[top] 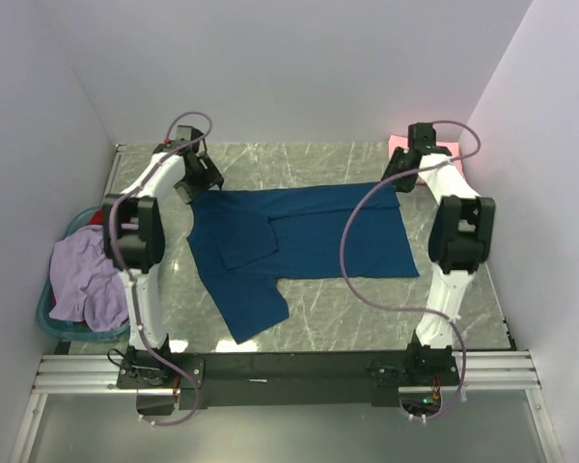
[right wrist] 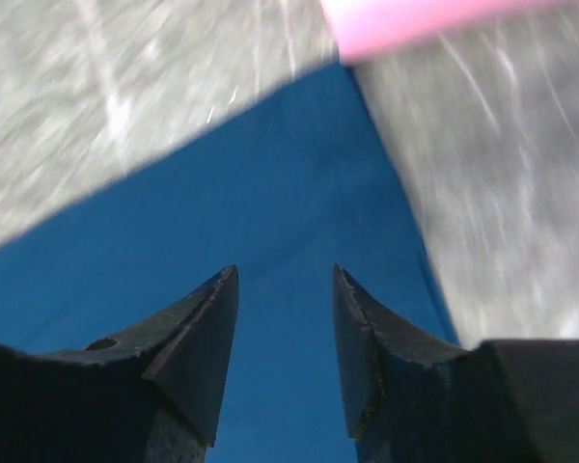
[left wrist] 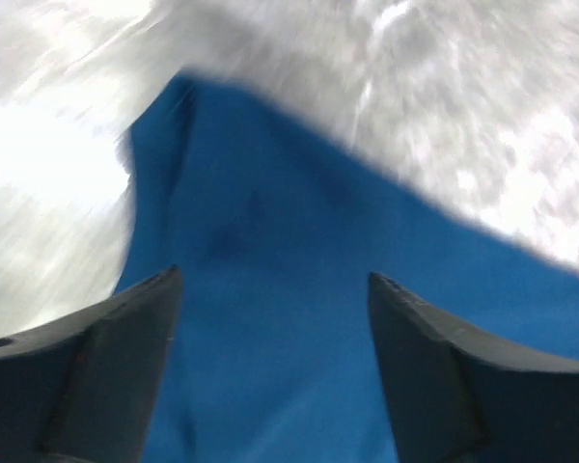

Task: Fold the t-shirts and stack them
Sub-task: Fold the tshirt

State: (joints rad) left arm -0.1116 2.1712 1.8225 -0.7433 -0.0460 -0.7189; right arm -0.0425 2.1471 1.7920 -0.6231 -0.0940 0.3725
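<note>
Navy t-shirt partly folded at mid-bench. Left gripper over its far-left corner, right gripper over its far-right corner; both jaws parted, gripping nothing. Pink t-shirt lies just beyond.

The navy t-shirt lies partly folded in the middle, the lavender t-shirt heaped at left, the pink t-shirt far right.

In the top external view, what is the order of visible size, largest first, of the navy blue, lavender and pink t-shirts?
1. navy blue t-shirt, partly folded, clearly largest.
2. lavender t-shirt, bunched on the teal basket.
3. pink t-shirt: only a sliver shows behind the right arm, so its real size is unsure.
</note>
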